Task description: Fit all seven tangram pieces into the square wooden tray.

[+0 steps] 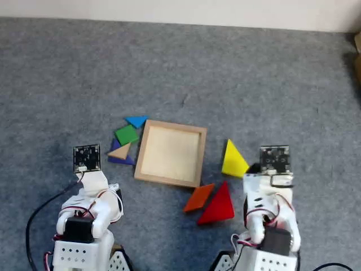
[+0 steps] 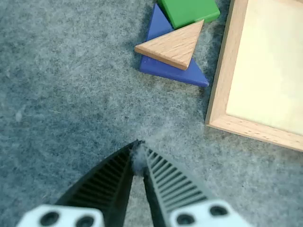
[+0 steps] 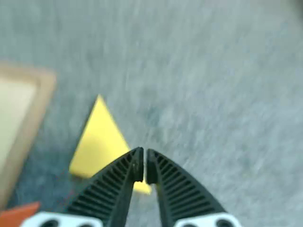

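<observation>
Tangram pieces (image 1: pixel 219 204) are judged light, stiff and smooth, each best pinched across two opposite edges. At the left, a green square (image 2: pixel 188 10) and a pale wooden triangle (image 2: pixel 173 46) resting on a dark blue piece (image 2: pixel 165 71) are seen just beside the empty square wooden tray (image 1: pixel 166 179), near and ahead of the left end effector (image 2: pixel 138 158), which is pressed together on nothing. Right of the tray, the yellow triangle (image 3: pixel 99 142) lies close under the tips of the right end effector (image 3: pixel 140 165), likewise closed and empty.
</observation>
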Motion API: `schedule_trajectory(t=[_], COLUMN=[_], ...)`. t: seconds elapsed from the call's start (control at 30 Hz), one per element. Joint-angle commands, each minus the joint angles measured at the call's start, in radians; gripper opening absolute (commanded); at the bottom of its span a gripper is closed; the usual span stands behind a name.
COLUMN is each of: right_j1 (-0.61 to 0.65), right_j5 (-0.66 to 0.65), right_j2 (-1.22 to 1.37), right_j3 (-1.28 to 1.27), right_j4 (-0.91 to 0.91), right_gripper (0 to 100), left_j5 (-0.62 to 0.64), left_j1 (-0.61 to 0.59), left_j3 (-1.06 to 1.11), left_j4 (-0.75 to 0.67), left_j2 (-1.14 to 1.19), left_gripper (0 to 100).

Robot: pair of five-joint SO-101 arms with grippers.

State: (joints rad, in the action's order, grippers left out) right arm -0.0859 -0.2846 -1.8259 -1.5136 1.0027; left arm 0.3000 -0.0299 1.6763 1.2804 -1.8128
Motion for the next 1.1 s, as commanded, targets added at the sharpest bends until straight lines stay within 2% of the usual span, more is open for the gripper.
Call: schedule_trajectory(t=[0.0,0.13,0.23,0.37,0.57,1.07], right_j1=[-0.001,0.045,0.05,0.081,0.2,0.367], right_j5=[-0.008,-0.008,-0.008,-0.006,-0.006,-0.008], right_j2=[-0.01,0.001,0.107,0.364,0.768,1.472], right_j3=[0.176,0.236,0.272,0.423,0.667,0.891], right_j4=[0.019,0.021,0.028,0.097,0.229,0.231], right_gripper=[6.7,9.6,12.5,18.7,28.1,29.6], left_j5=[-0.008,-0.008,-0.008,-0.008,-0.008,-0.008], left_j1=[-0.008,-0.008,-0.008,-0.008,-0.008,-0.008], left_j3=[0.019,0.019,0.019,0.019,0.019,0.019], left_j4=[0.005,0.005,0.005,0.005,0.005,0.005], left_j2=[-0.004,-0.004,-0.004,-0.004,-0.004,-0.004], left_gripper=[1,1,1,1,1,1])
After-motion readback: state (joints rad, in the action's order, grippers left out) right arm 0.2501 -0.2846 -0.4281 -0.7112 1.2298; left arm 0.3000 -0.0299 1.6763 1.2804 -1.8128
